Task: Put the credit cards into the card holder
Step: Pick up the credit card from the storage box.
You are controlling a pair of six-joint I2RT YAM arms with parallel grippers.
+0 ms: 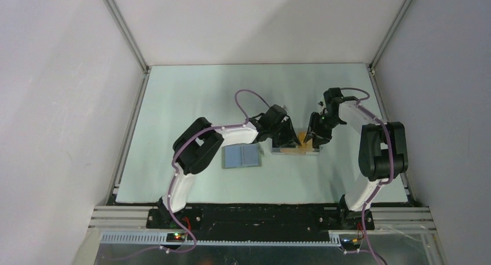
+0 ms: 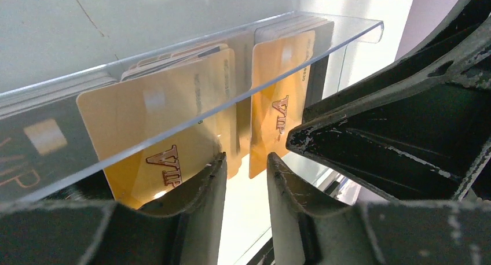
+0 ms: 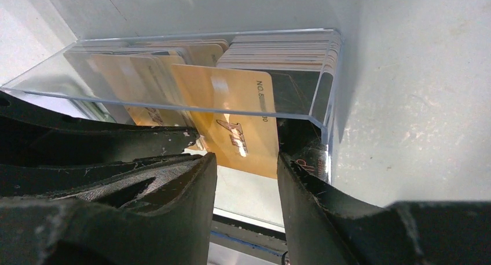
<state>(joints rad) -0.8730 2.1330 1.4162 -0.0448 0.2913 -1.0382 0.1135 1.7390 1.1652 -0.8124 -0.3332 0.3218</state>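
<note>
Pale green bench (image 1: 191,103): card holder (image 1: 241,157) open mid-bench, no card inside; credit cards (image 2: 150,120) all in clear tray (image 2: 359,28); left claw (image 2: 246,164), right claw (image 3: 246,161) there, parted, nothing gripped.

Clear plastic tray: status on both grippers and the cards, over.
Both open: left gripper and right gripper, at the clear plastic tray. Orange-gold credit cards in tray, none gripped. Bluish-grey card holder lies open beside it. Grippers crowd each other.
</note>
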